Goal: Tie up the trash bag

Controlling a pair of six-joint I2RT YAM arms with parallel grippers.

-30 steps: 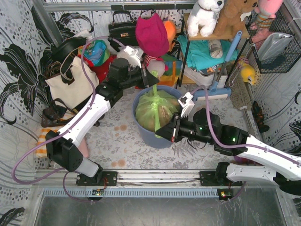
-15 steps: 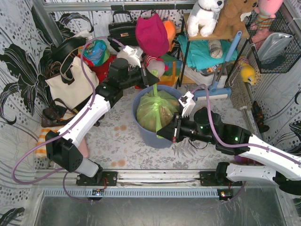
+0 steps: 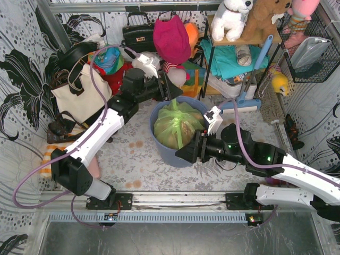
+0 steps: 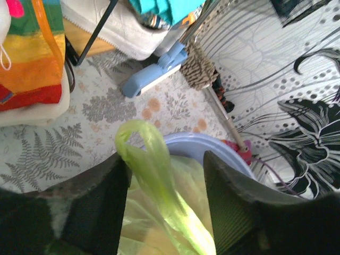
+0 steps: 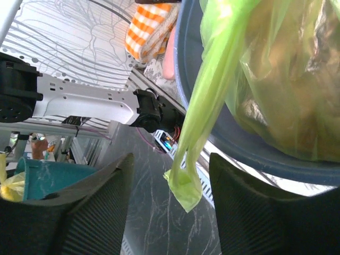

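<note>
The trash bag (image 3: 178, 123), thin light-green plastic with brown paper showing through, sits in the blue-grey bin (image 3: 171, 154). My left gripper (image 3: 169, 92) hovers over the bin's far rim. In the left wrist view it (image 4: 164, 162) is open, and one twisted bag handle (image 4: 149, 159) stands loose between the fingers, brushing the left one. My right gripper (image 3: 184, 153) is at the bin's near side. In the right wrist view it (image 5: 170, 159) is open, and the other handle (image 5: 187, 186) hangs free between the fingers below the bag (image 5: 281, 79).
A cream tote bag (image 3: 79, 95) stands to the left. Behind the bin are a red cloth (image 3: 171, 37), a colourful bag (image 4: 32, 58), a blue mop head (image 4: 154, 74) and a shelf rack (image 3: 234, 58). An orange checked cloth (image 5: 149, 29) lies by the tote bag.
Both grippers have opened and let go of the bag's handles. The far handle has sagged from its taut upright pull. The right gripper has shifted slightly toward the near edge.
</note>
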